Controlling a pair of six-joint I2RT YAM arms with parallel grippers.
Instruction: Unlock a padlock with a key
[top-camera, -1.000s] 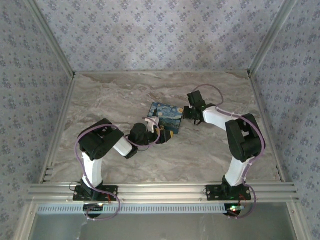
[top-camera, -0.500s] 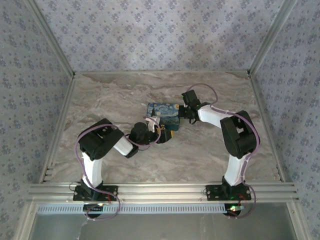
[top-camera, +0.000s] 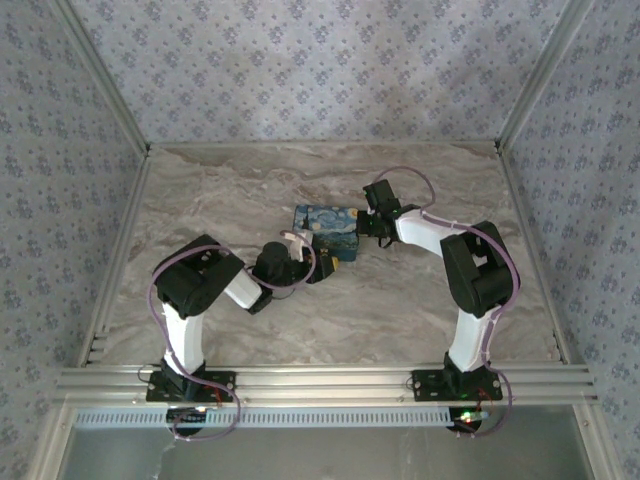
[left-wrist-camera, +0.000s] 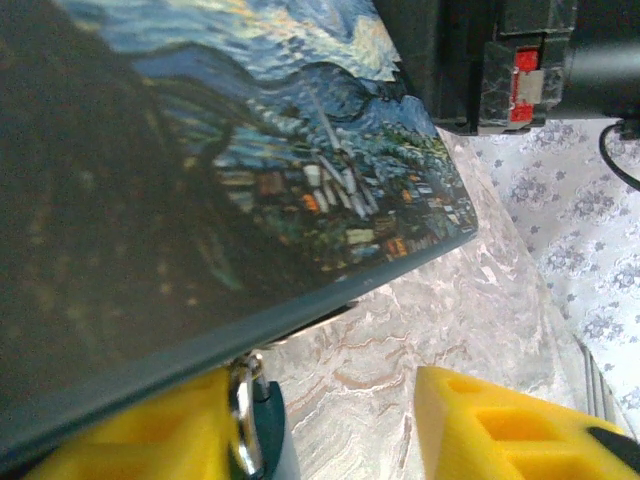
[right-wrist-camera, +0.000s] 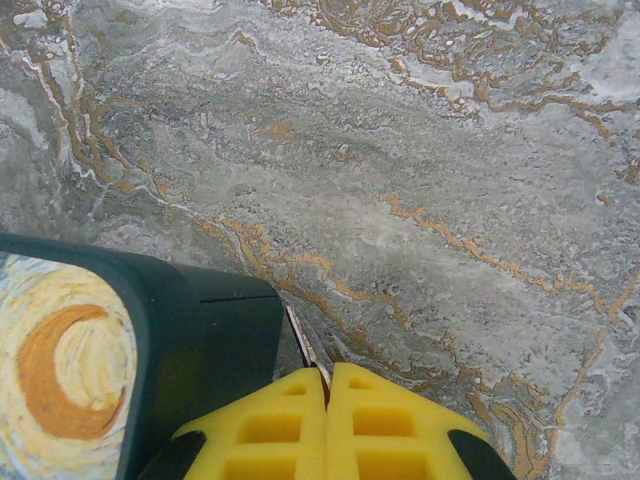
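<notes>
Right wrist view: the right fingers (right-wrist-camera: 327, 392) pinch the key (right-wrist-camera: 303, 345), its tip poking out just beside the box (right-wrist-camera: 200, 330). Left wrist view: the left fingers (left-wrist-camera: 450, 410) stand wide apart, the padlock (left-wrist-camera: 250, 410) against one of them, at the box's edge over the counter (left-wrist-camera: 400, 330).

One box (top-camera: 325, 226); one padlock (left-wrist-camera: 252, 410); one key (right-wrist-camera: 304, 346)

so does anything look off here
The key looks skewed: a thin sliver poking out at a slant from the shut right hand, beside a corner of the blue box. Nothing spilled or visibly damaged.
</notes>
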